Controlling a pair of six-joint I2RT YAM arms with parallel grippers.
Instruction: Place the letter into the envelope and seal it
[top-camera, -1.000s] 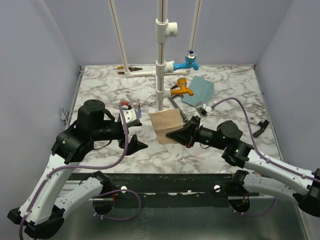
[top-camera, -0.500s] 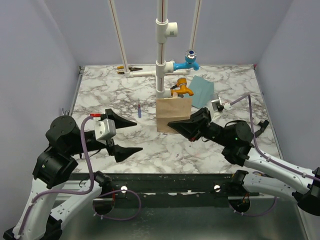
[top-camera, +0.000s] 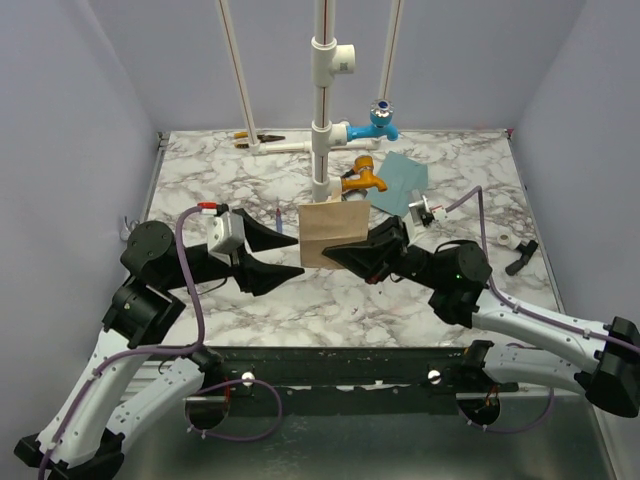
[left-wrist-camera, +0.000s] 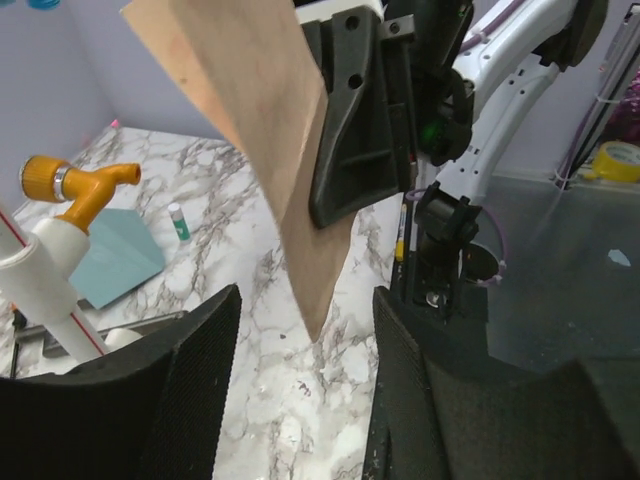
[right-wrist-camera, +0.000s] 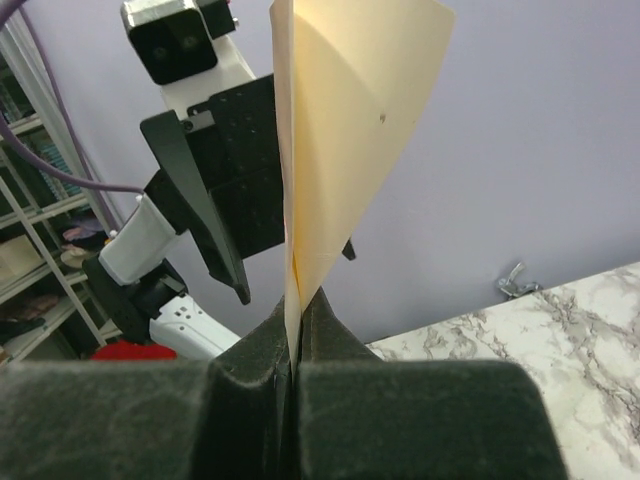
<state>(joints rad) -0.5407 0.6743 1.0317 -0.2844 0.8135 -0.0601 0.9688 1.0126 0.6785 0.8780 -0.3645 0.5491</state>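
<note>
**Operator:** Top view — what's listed?

**Clerk:** Item one, the envelope (top-camera: 333, 232): tan, upright, lifted off the table (top-camera: 200, 170), in front of the white pipe stand (top-camera: 321, 150). Your right gripper (top-camera: 340, 254) is clamped on its lower edge, and that alone holds it up. Item two, the letter (top-camera: 405, 182): teal, flat on the marble at the back right, well apart from the envelope, with nothing touching it. Item three, your left gripper (top-camera: 292, 255): jaws parted, tips just beside the envelope's left edge.

**Operator:** Left wrist?

**Clerk:** The envelope's lower corner hangs between your left fingers (left-wrist-camera: 190, 390), with a gap on either side, so they grip nothing. I judge you present it edge-on so the left can take a second hold. The letter lies beyond, near the orange valve (left-wrist-camera: 75, 185).

**Operator:** Right wrist?

**Clerk:** Both right pads are pressed together on the envelope's edge, and the paper rises straight out of the pinch. Judgement: a handover or regrip — insertion not yet begun. A one-edge hold lets the envelope bow, so close the left squarely.
</note>
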